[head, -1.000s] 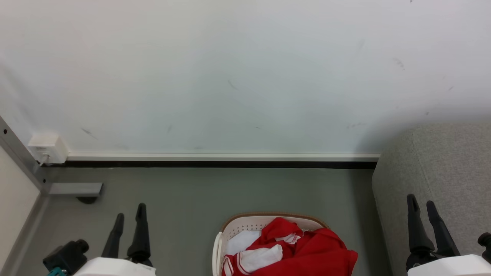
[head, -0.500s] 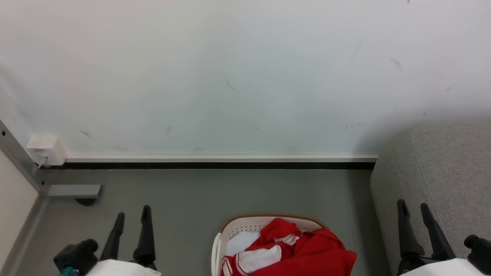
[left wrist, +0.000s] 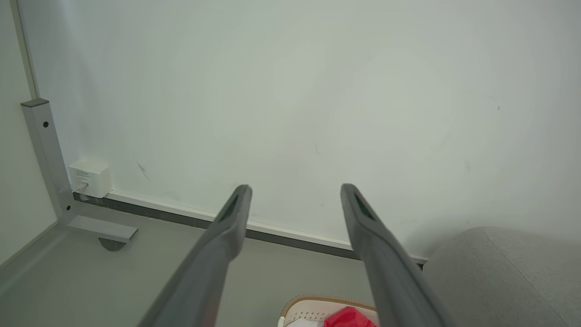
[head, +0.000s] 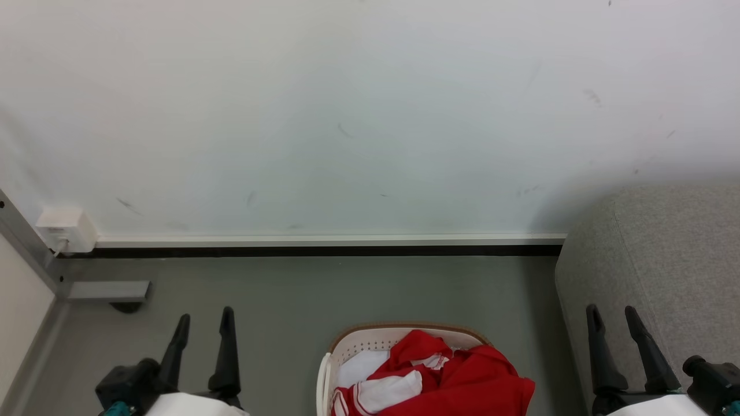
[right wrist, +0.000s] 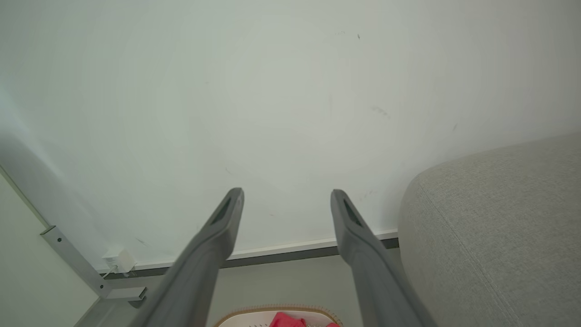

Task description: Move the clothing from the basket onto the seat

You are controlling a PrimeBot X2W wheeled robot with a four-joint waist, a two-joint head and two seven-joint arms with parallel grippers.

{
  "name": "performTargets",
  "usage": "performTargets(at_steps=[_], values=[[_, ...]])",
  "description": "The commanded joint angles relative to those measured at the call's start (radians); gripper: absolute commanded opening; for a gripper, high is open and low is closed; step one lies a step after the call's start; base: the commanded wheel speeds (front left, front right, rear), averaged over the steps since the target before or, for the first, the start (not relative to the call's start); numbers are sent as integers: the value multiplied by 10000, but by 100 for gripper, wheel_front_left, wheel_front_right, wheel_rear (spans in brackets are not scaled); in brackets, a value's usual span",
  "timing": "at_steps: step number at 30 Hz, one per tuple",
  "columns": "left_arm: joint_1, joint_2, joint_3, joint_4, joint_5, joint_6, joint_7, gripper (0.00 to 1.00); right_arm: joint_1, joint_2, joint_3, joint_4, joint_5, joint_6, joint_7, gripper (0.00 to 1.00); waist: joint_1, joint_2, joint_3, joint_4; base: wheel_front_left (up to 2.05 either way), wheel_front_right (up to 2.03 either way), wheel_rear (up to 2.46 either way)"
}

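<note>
**Pincers open and empty, reach for the red clothing not yet begun**

Left pincer at lower left of the head view, right pincer at lower right. Both with fingers spread apart, gripping nothing, pointing up toward the wall, well apart from the load. Same open gap in each wrist view.

Red clothing heaped in the basket, low in the middle between the two arms. One fold spilling over the right rim, a white panel and striped cuff on top. Grey seat just to the right of the basket.

Looks like the opening step: approach only, no grasp made. Next move, by judgement:
- tip one pincer down into the heap, likely the right, being nearer the seat
- pinch a thick bunched fold
- lift clear of the rim
- swing right over the cushion

Around: grey floor, a small white socket box and a metal post at far left, well away. Only a strip of floor between basket and seat. Possible trouble: a trailing sleeve snagging the rim, or the light basket lifting along.
</note>
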Motion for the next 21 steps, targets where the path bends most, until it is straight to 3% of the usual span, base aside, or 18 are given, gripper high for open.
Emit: performTargets(at_steps=[1,21], values=[[51,106,4,-125,358,10,-76,100,38,-74,38,-30,-270,-15,-93,100,0,0,-9,-3,0,0,0],[122,55,-143,-170,1892,82,-509,100,76,-58,241,-256,-1419,-18,-495,100,0,0,-79,-74,0,0,0]])
